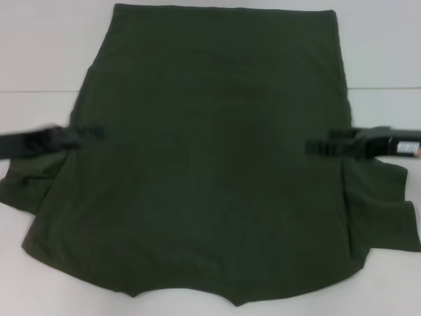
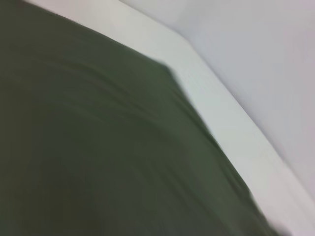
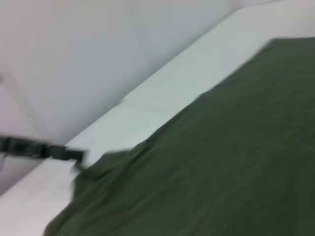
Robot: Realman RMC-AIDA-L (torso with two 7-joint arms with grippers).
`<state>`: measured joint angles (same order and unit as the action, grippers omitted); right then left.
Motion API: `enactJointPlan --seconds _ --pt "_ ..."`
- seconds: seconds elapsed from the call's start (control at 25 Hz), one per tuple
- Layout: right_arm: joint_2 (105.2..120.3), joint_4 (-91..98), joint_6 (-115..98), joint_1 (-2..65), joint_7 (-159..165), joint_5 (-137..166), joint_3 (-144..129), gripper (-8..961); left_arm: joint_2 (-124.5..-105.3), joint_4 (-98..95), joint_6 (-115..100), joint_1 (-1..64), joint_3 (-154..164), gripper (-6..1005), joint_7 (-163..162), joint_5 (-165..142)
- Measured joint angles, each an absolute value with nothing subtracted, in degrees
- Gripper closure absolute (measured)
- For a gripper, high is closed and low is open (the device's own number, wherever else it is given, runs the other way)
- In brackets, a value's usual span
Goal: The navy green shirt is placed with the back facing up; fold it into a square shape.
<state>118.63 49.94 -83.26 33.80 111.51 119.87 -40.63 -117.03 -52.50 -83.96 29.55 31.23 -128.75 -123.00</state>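
**Navy green shirt lying flat, both grippers reaching in at its sides**

Navy green shirt (image 1: 210, 171) is lying spread on the white table (image 1: 39, 46), plain side up, no lettering showing. Its long axis is running toward and away from the robot, with the neckline pointing near and the straight hem lying far.

The left gripper (image 1: 92, 133) and right gripper (image 1: 319, 147) are sitting at opposite side edges, just beyond the sleeves; they are not pinching cloth; whether their fingers are apart, I cannot tell.

Risk: the soft cloth is likely to slip or bunch if one side is gripped thinly or lifted unevenly, skewing the fold.
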Motion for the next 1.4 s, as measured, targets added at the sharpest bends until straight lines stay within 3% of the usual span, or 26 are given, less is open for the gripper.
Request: enactJointPlan --seconds 0.4,0.72,1.4 --pt "117.37 49.2 -78.3 34.5 120.3 118.7 -37.6 13 -113.07 -44.9 -71.6 25.7 23.1 142 -139.7 -123.2" --pt "117.32 49.0 -78.2 34.6 120.3 118.4 -37.2 13 -115.06 -43.6 -64.9 25.0 22.7 160 -127.6 -123.0" --pt "117.18 48.5 -78.2 34.6 120.3 118.3 -35.2 14 -114.9 -39.6 -62.9 25.6 26.5 199 -127.2 -124.6"
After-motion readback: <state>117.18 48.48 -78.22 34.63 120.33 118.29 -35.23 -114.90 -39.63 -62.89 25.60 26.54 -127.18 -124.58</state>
